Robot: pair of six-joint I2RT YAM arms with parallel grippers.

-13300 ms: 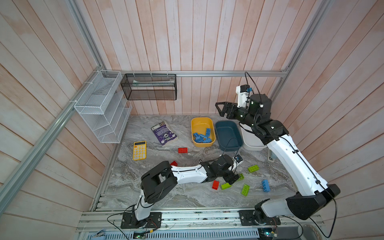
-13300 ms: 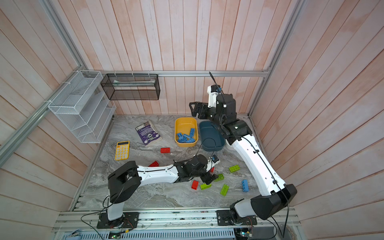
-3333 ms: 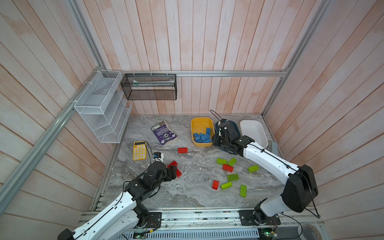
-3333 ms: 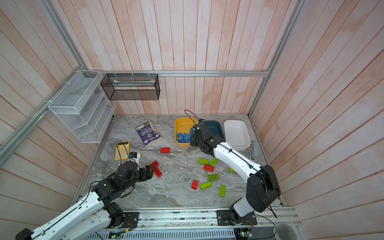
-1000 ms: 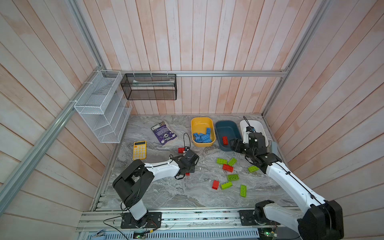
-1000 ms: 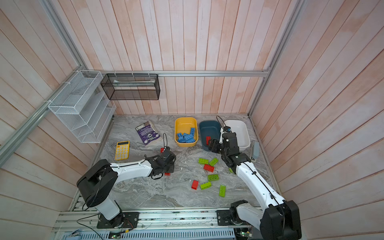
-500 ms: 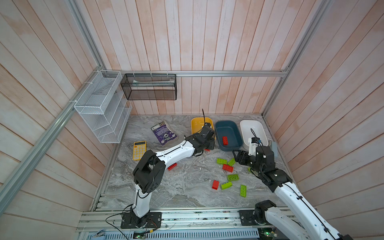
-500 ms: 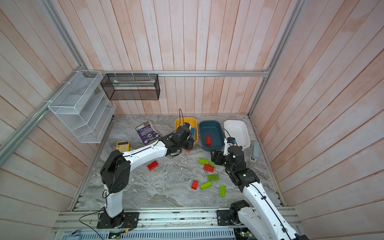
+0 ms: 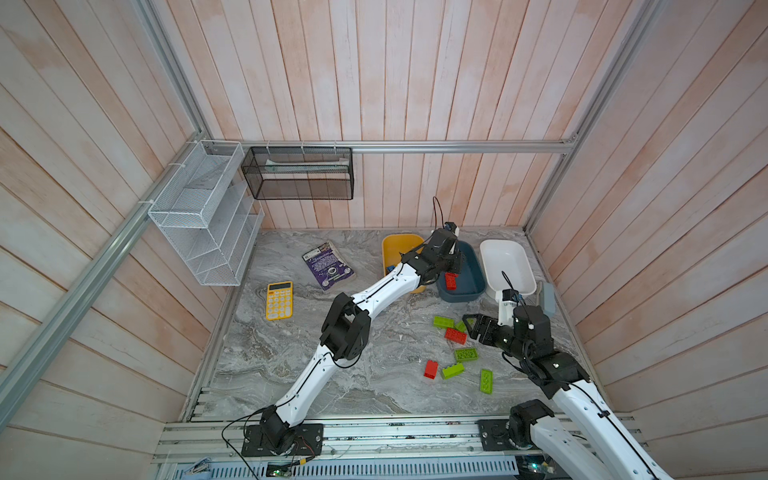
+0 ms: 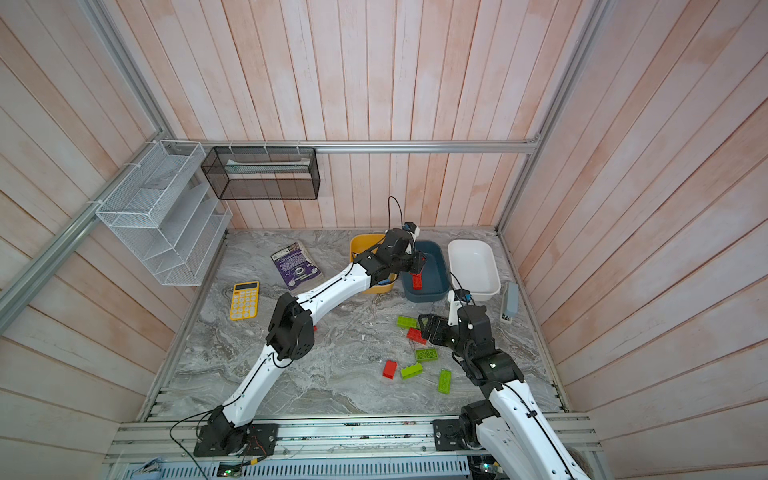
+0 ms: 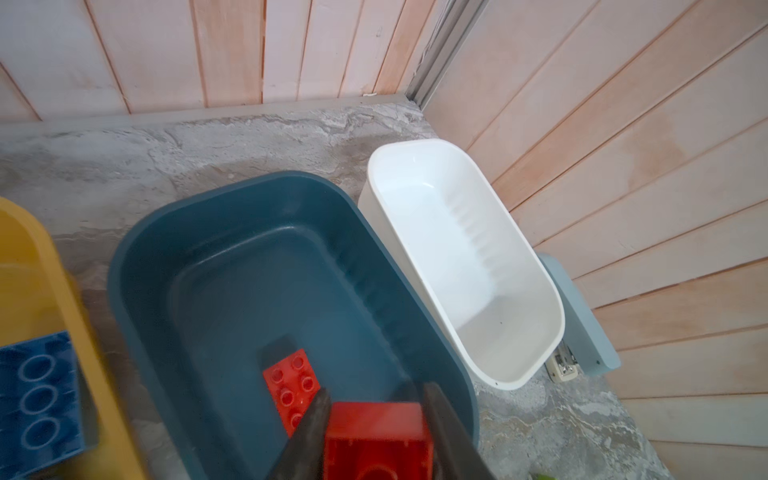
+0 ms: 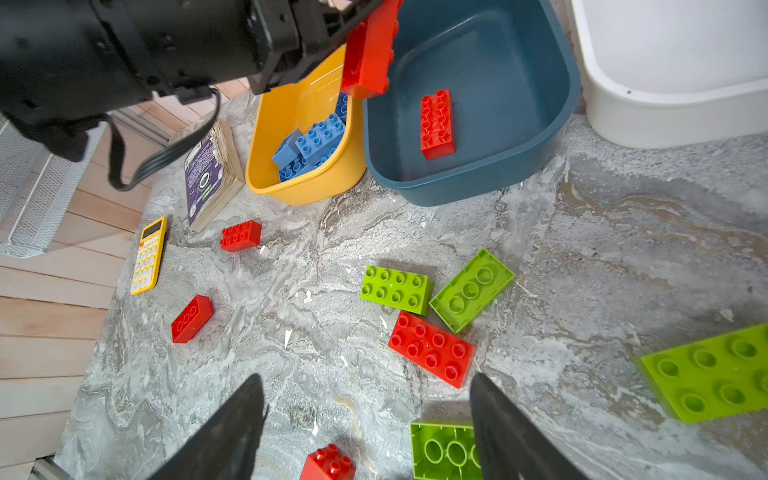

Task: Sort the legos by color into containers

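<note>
yellow tub [image 12: 307, 185]: far side, leftmost of the three; blue bricks [image 12: 316, 141] piled inside.
teal tub [image 12: 478, 183]: middle, just beside the yellow tub; one red brick [image 12: 436, 124] lying flat on its floor.
white tub [image 11: 457, 257]: rightmost, just beside the teal tub; bare inside showing.
left fingers [image 11: 311, 428]: clamped on a second red brick [image 11: 378, 436], held above the teal tub's left part.
right fingers [image 12: 503, 424]: spread apart, gripping nothing, above the bench [image 12: 623, 249] near a loose red brick [image 12: 432, 349] and green bricks [image 12: 395, 289].
</note>
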